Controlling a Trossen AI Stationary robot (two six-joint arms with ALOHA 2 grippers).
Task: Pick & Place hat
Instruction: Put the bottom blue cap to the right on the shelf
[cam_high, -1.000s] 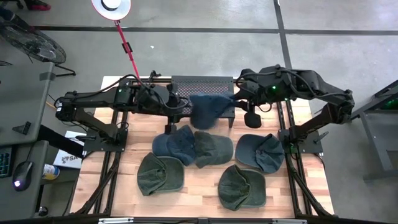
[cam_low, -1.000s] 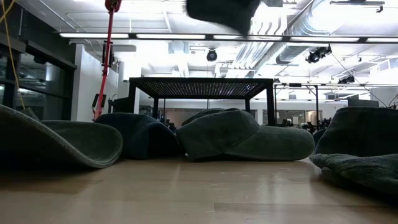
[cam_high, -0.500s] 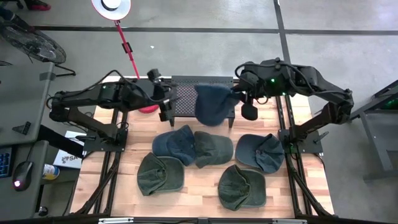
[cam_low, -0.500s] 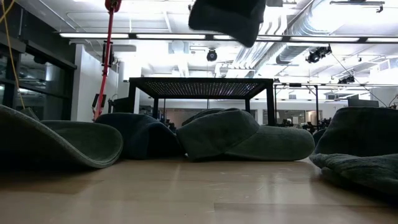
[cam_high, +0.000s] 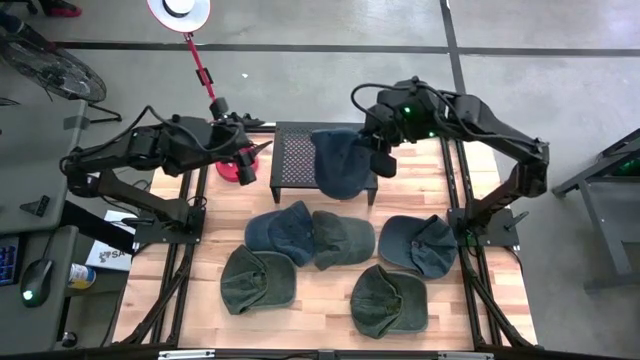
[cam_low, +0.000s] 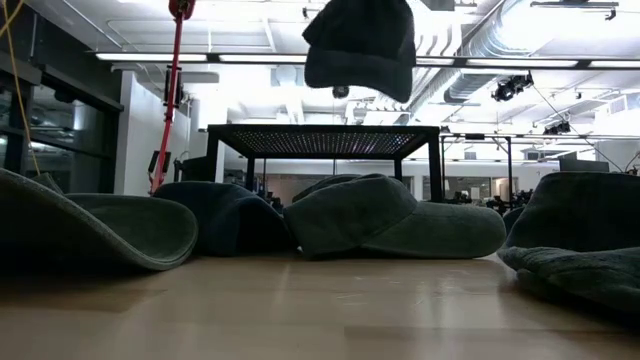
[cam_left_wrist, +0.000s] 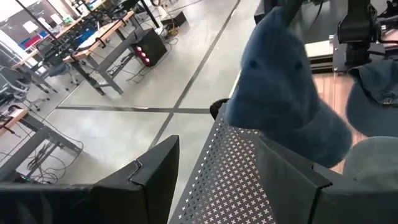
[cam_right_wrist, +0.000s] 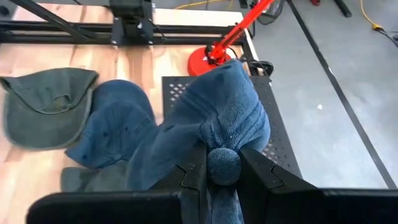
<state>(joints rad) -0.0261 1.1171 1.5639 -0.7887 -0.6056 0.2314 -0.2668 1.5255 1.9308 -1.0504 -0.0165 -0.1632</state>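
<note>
A blue hat (cam_high: 340, 165) hangs over the right part of a black perforated stand (cam_high: 298, 158) at the table's far edge. In the low view the blue hat (cam_low: 360, 45) hangs above the stand's top (cam_low: 325, 133). My right gripper (cam_high: 382, 160) is on the hat's right side and is shut on it, as the right wrist view shows at my right gripper (cam_right_wrist: 222, 171). My left gripper (cam_high: 245, 162) is open, left of the stand beside a red lamp base, touching nothing. In the left wrist view my left gripper (cam_left_wrist: 217, 186) faces the blue hat (cam_left_wrist: 280, 106). My right gripper pinches a bunched fold of the blue hat's cloth (cam_right_wrist: 222, 163) between its two fingers, in several layers. The fingers come from the table's right, slanting down. The hat hangs from the hold, slack and lifted clear of the stand's top.
Several more hats lie on the wooden table nearer than the stand: a blue one (cam_high: 285, 232), green ones (cam_high: 340, 238) (cam_high: 258, 280) (cam_high: 388, 300) and a blue-grey one (cam_high: 418, 243). A red lamp base (cam_high: 232, 172) with a slanting pole stands left of the stand.
My left gripper has drawn back from beside the hat toward the table's left edge, past the stand. My right gripper has carried the hat toward the far edge and a little left, over the stand. In the low view the hat has come down and hangs fuller.
</note>
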